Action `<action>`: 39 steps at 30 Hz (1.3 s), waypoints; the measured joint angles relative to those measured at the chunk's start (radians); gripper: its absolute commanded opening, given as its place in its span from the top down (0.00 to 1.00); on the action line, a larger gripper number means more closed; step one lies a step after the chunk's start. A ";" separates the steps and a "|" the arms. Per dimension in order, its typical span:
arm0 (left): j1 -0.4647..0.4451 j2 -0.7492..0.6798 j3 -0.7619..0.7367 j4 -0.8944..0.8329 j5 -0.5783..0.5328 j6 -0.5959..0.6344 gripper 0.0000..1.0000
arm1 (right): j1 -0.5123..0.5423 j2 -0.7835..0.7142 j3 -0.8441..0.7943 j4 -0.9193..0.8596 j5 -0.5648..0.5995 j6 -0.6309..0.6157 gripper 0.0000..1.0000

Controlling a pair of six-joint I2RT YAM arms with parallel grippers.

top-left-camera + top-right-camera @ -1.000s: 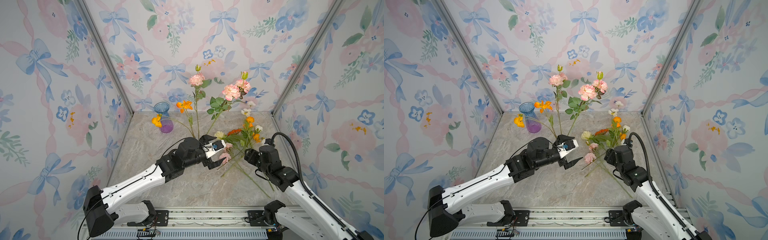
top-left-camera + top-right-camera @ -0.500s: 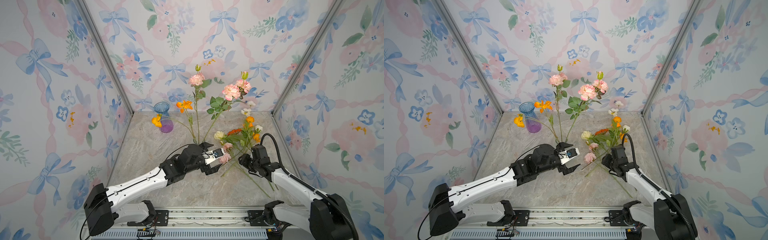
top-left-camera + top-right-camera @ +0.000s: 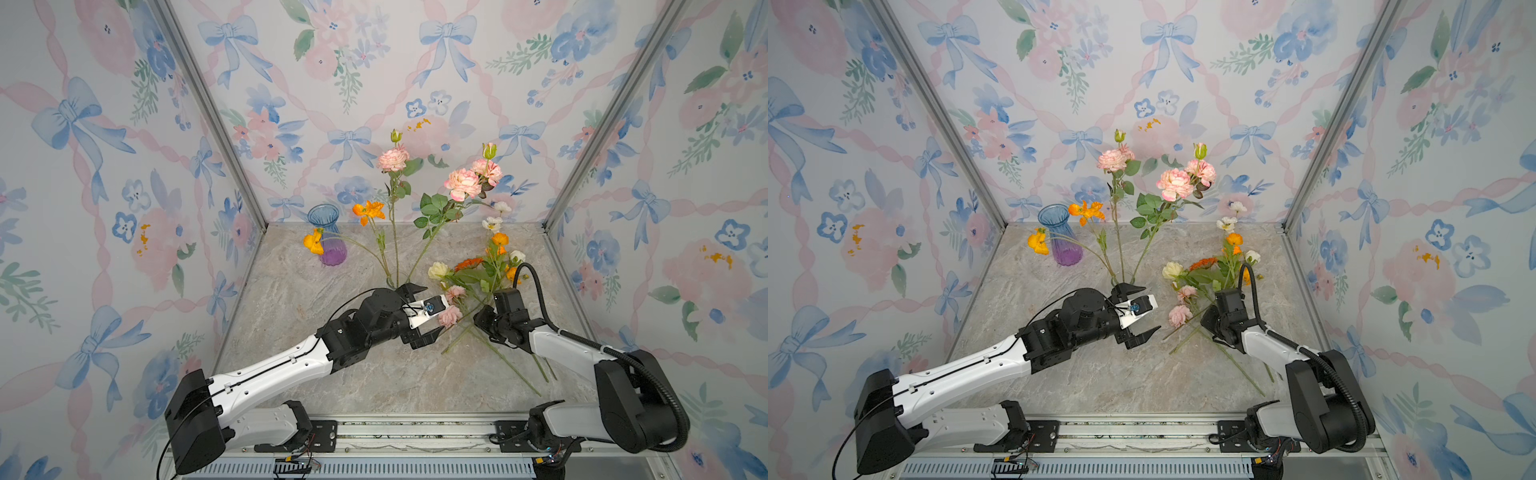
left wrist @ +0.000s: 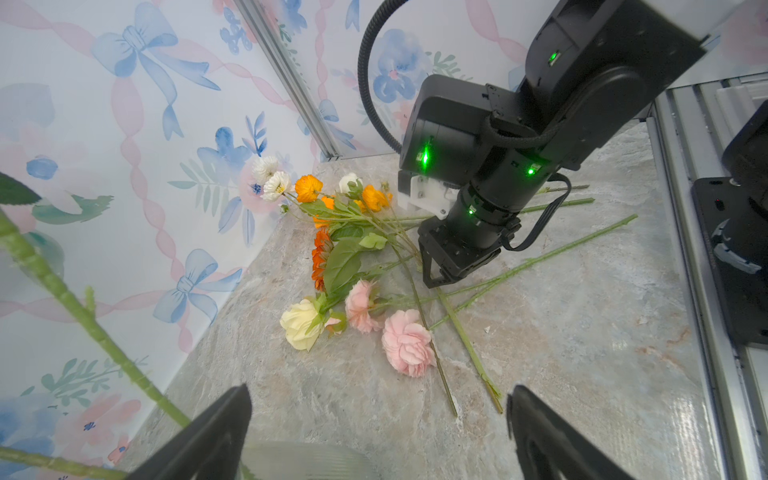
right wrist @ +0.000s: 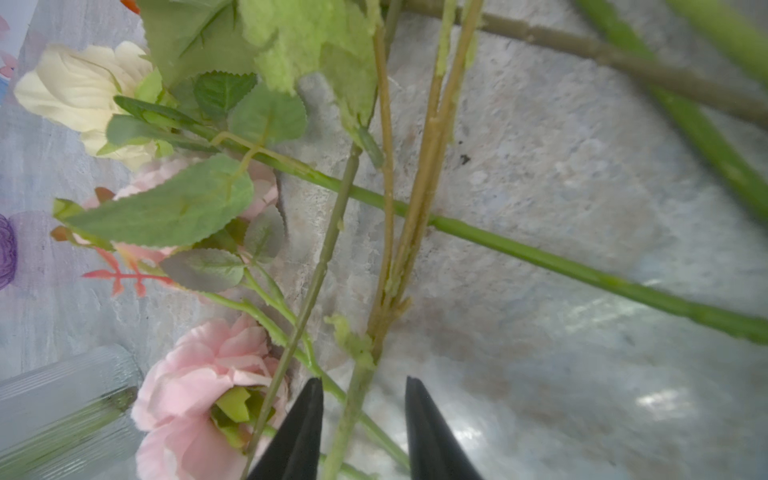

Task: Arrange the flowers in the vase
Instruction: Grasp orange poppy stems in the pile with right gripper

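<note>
The clear ribbed vase (image 4: 299, 457) stands on the marble worktop (image 3: 291, 299) and already carries several of the flowers (image 3: 392, 159). Tall pink ruffled blooms and orange poppies rise out of it, their stems fanning apart above the rim. The left pincer (image 3: 431, 308) is spread wide right at the vase, and in the left wrist view the rim shows between its fingers (image 4: 208, 436). It grasps nothing, and whether a finger touches the glass cannot be told. The stance reads as a guard, ready to steady the vase when another stem goes in, since the leaning stems could tip it.

The other flowers lie in a loose heap (image 4: 353, 266) just beside the vase, on the right arm's side of it, with blooms nearer the vase and cut ends trailing away. The right pincer (image 5: 363, 380) is down in that heap, its jaws narrowed either side of a yellow-green stem (image 5: 355, 390). Worktop shows between the stem and one jaw, so the stem is straddled, not yet clenched. Taking it on bare stalk probably leaves the cut end free to feed into the vase. A pink bloom (image 5: 208, 374) and a thinner stem crowd one jaw, so a neighbour may be dragged along. A blue and purple vase (image 3: 328, 239) stands farther back from the clear vase, by the wall.
</note>
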 measured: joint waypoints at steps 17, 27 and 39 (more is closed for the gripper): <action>0.000 -0.005 -0.005 0.000 -0.007 0.011 0.02 | 0.013 0.093 0.034 0.037 0.011 0.001 0.72; 0.000 -0.016 -0.007 0.000 -0.007 0.011 0.02 | 0.021 0.129 0.035 0.060 0.018 0.016 0.86; 0.000 -0.016 -0.008 0.000 -0.007 0.011 0.02 | 0.040 0.043 0.048 -0.005 0.067 0.006 1.00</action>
